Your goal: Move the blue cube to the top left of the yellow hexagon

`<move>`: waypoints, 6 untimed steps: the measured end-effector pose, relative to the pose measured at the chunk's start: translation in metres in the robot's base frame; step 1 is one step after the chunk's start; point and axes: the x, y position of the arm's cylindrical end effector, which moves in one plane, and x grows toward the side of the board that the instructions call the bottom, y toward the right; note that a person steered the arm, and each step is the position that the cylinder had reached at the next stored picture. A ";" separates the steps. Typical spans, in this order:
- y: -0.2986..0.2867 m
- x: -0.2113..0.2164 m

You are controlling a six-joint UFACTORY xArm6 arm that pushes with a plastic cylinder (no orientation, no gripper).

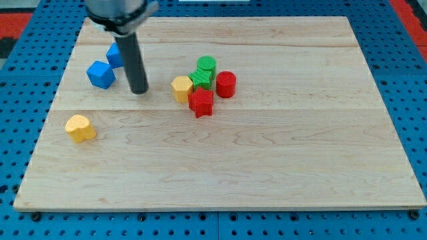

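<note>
The blue cube [101, 74] lies on the wooden board at the view's upper left. A second blue block [115, 55] sits just above and right of it, partly hidden behind the rod. The yellow hexagon [181, 88] lies near the board's middle, at the left end of a cluster. My tip [139, 91] rests on the board between the blue cube and the yellow hexagon, a little right of the cube and slightly below it, not touching either.
To the hexagon's right are a red star-shaped block [201, 102], a green block [201, 79], a green cylinder [207, 65] and a red cylinder [226, 84]. A yellow heart-shaped block [80, 128] lies at lower left. The board edge [40, 127] borders blue pegboard.
</note>
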 end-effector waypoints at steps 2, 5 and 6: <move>-0.018 -0.008; -0.138 0.019; -0.146 -0.001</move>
